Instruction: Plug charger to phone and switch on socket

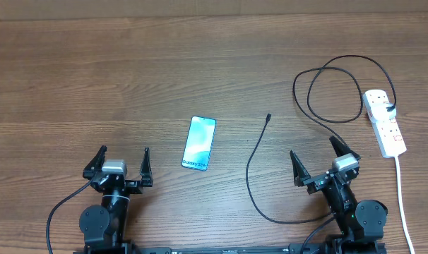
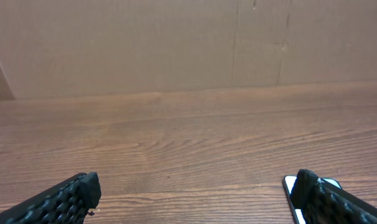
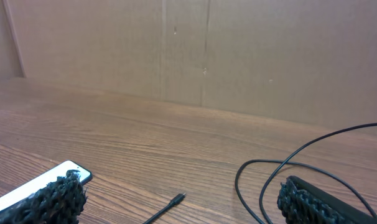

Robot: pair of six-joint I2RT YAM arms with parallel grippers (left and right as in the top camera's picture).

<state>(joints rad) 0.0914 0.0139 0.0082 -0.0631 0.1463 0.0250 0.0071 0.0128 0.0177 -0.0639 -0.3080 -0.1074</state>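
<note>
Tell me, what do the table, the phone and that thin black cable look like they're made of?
The table looks like wood or wood-look laminate: it is matte, with brown grain lines. The phone seems glass-fronted, with a smooth, bright blue screen and a dark rim. The charger cable appears rubber- or plastic-sheathed: it is thin, black and matte, and bends in loose loops.

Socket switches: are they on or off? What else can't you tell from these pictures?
Socket: seen in the overhead view only, and its switches are too small to tell on or off.
Phone: the left wrist view shows just a corner. The left gripper finger and the bottom edge hide the rest.
Charger: its tip is too small in every view to tell its shape.
White cord: cut off by the overhead view's bottom edge.
</note>
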